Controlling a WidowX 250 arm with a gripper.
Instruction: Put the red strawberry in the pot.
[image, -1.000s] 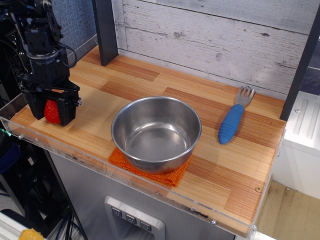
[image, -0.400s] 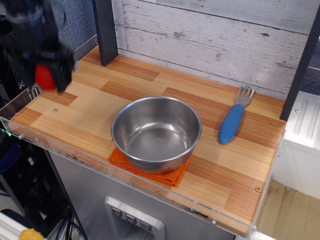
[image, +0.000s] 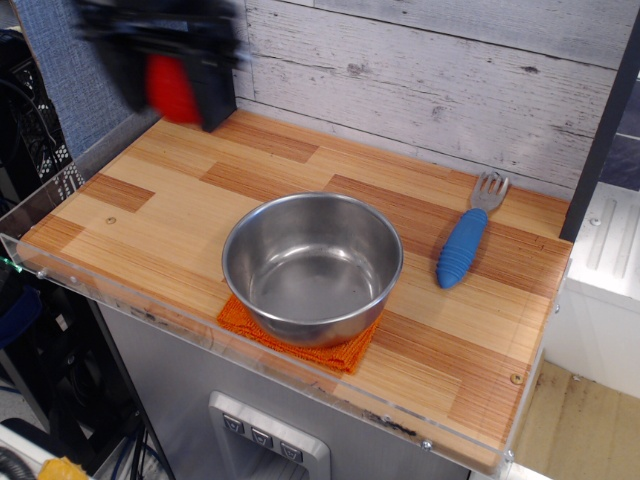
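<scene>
- Strawberry (image: 172, 88), red and motion-blurred, sits between the dark fingers of the gripper (image: 175, 95), which is clenched on it, up in the air at the far left.
- Gripper is smeared by blur; it hangs above the far-left corner of the wooden table (image: 150, 210), in front of the dark post.
- Pot (image: 312, 267) stands empty near the front edge, resting on an orange cloth (image: 340, 350) that peeks out beneath it.
- Strawberry is well apart from the pot, up and to its left.
- Fork (image: 468, 238) with a blue handle lies to the right of the pot, tines pointing far.
</scene>
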